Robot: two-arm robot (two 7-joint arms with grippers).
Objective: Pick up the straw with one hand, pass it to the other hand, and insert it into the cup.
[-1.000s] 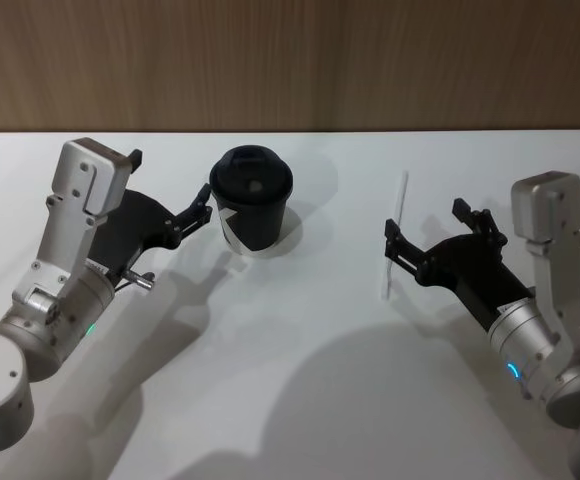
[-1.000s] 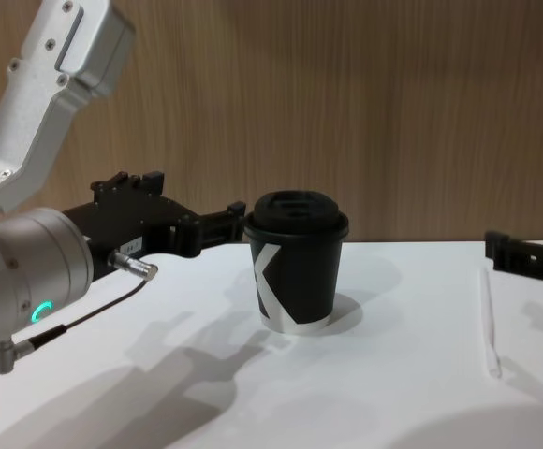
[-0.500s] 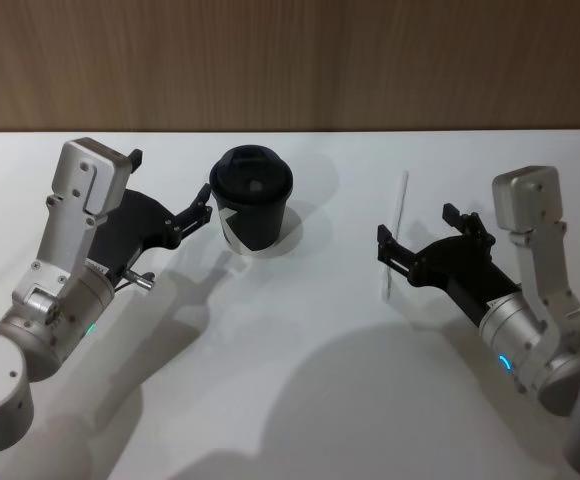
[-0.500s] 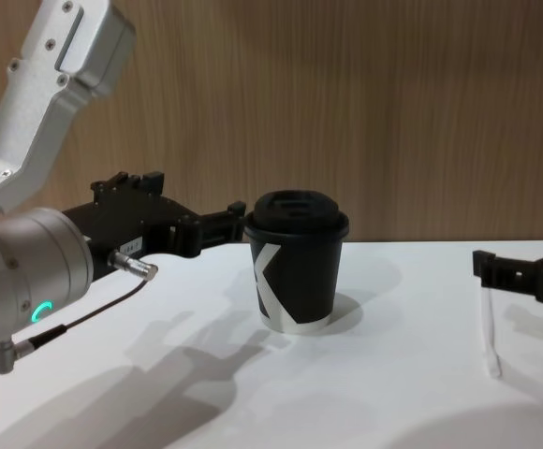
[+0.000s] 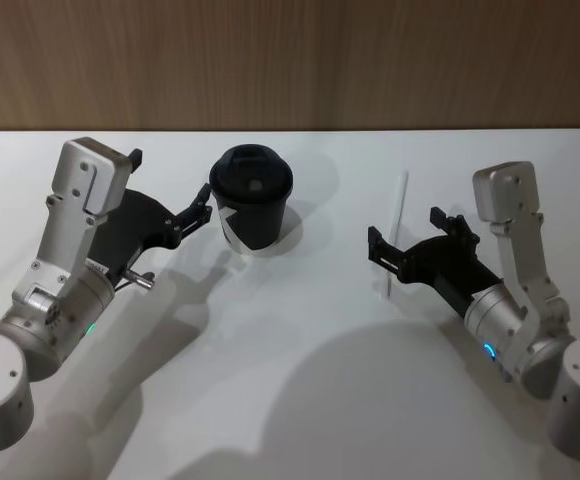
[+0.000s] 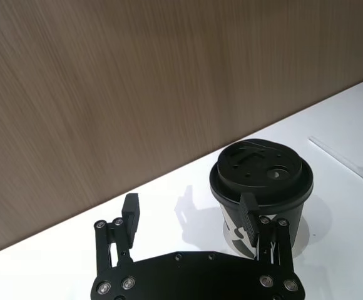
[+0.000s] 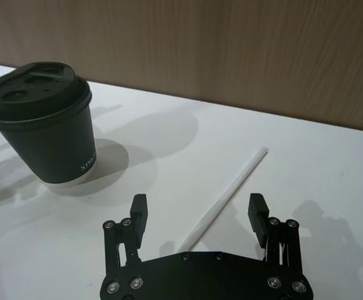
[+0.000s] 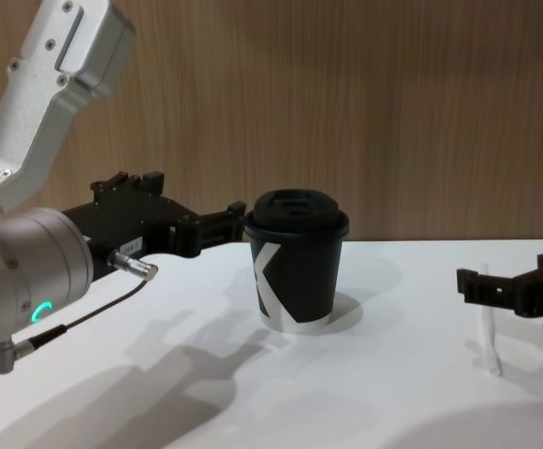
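The black cup (image 5: 251,200) with its dome lid stands upright on the white table, and it also appears in the chest view (image 8: 298,262). My left gripper (image 5: 168,185) hovers open just left of the cup, one fingertip close to its side (image 6: 249,206). The thin white straw (image 5: 400,205) lies flat to the right of the cup. My right gripper (image 5: 406,232) is open, its fingers straddling the straw's near half (image 7: 231,187) from above. Whether the fingers touch the table I cannot tell.
A wood-grain wall runs along the table's far edge (image 5: 290,131). The white table (image 5: 300,380) stretches bare in front of both arms. There is a gap of about a cup's width between the cup and the straw.
My right gripper has moved left and a little lower, from beside the straw to straddling it. The left arm, the cup and the straw have stayed put.
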